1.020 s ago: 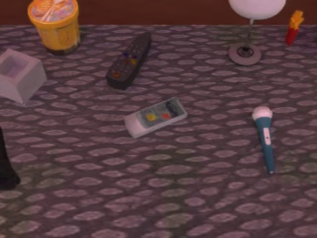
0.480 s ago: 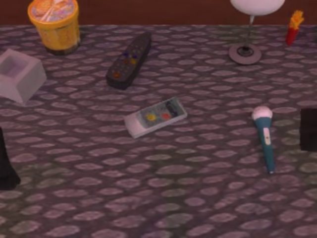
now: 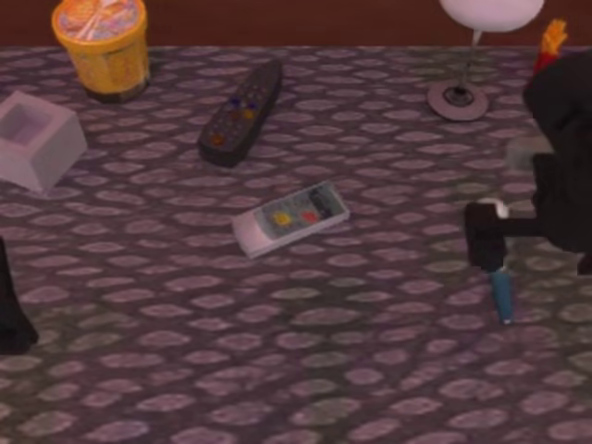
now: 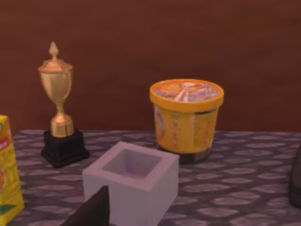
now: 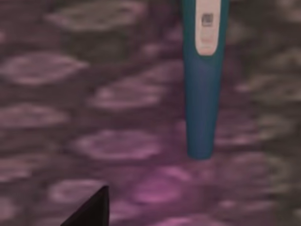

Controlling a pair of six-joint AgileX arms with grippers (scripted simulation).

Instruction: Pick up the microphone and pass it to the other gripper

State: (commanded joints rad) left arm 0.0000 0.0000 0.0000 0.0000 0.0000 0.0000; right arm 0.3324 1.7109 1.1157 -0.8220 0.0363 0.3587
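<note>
**Operator:** Position of microphone [image 3: 500,294]?

**Technician:** Flat on worktop [image 3: 305,370], right of centre in top view. Teal handle exposed; white head partly visible just above right end effector's finger. Released or clenched: cannot tell. Not judged lifted, going by handle lying on worktop in right wrist view [image 5: 202,94].

**Operator:** Nearest hazard?

**Technician:** Roll or skid if contacted off-centre on round head. Slip along tapered handle if gripped too loosely.

**Operator:** Hazards farther out?

**Technician:** Long reach for handover: left end effector [image 3: 11,314] parked at lower left edge, well apart, state likewise not discernible. Keep lift path off grey-white remote [image 3: 289,219] at centre. Watch white-topped stand [image 3: 458,99] at upper right, near right arm; possible knock on retraction.
</note>
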